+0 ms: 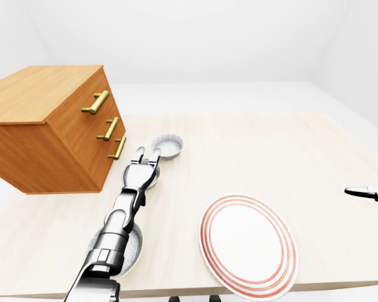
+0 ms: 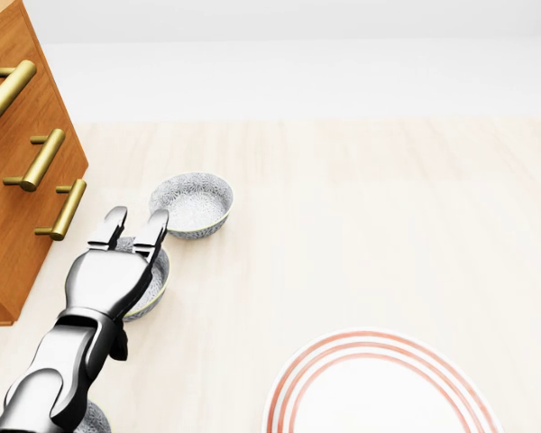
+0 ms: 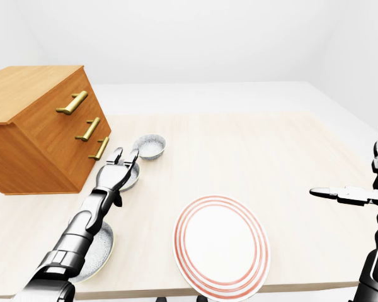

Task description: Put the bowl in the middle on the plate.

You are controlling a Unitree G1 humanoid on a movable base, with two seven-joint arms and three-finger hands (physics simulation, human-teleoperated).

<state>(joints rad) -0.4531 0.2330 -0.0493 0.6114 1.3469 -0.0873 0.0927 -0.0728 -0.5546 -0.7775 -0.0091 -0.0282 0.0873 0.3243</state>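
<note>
**Left hand over the middle bowl, plate lower right**

We see a pale table [image 2: 388,225], a wooden drawer chest [image 1: 44,126] at its left and a red-ringed plate [image 3: 220,245] at the head view's bottom right. The middle bowl [image 2: 159,278] lies directly beneath our left hand [image 2: 108,275], whose fingers [image 2: 153,230] are straight, gripping nothing. Our right hand [image 3: 343,194], outstretched and empty, hangs well apart, so the left is nearer.
</note>
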